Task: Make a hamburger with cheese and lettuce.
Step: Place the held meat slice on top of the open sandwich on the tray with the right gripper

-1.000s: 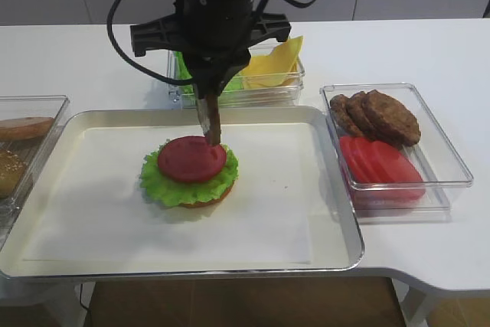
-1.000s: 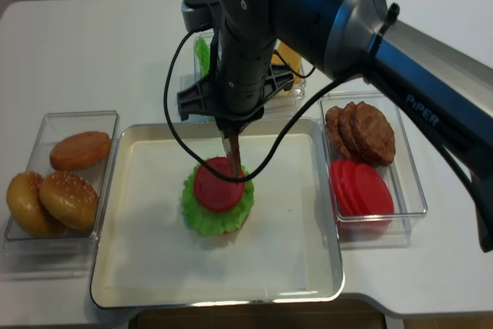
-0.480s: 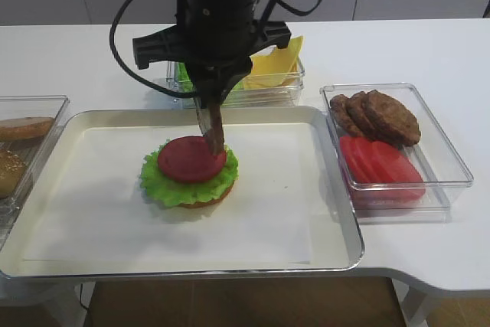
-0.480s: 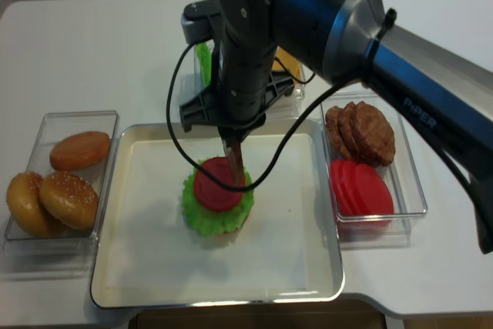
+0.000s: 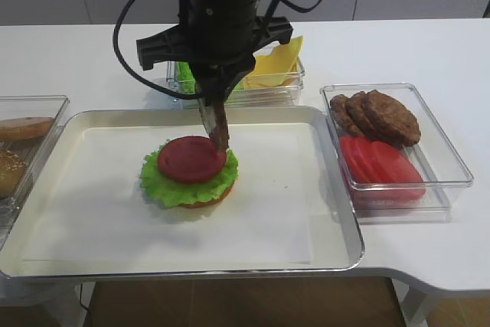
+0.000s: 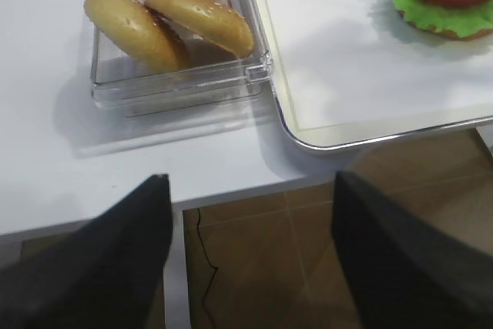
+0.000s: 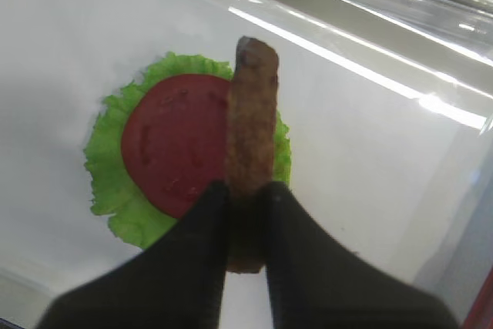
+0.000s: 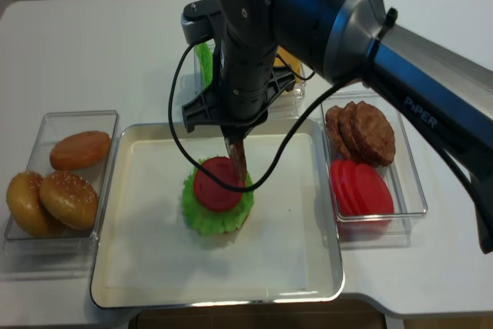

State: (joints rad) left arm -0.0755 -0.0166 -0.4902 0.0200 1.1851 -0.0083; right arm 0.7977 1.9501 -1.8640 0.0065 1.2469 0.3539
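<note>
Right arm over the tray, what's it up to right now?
The right hand is shut on a brown patty, held on edge above the hamburger on the metal tray. So far the stack is a bun base, lettuce and a tomato slice; the patty isn't set down yet. The cheese sits untouched in its box behind the tray. The left hand idles open off the table's near edge.

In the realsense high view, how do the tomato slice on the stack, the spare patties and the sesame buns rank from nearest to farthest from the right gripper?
From the right gripper:
1. Tomato slice, just below it on the tray.
2. Spare patties, in the right-hand box.
3. Sesame buns, in the far left box.
</note>
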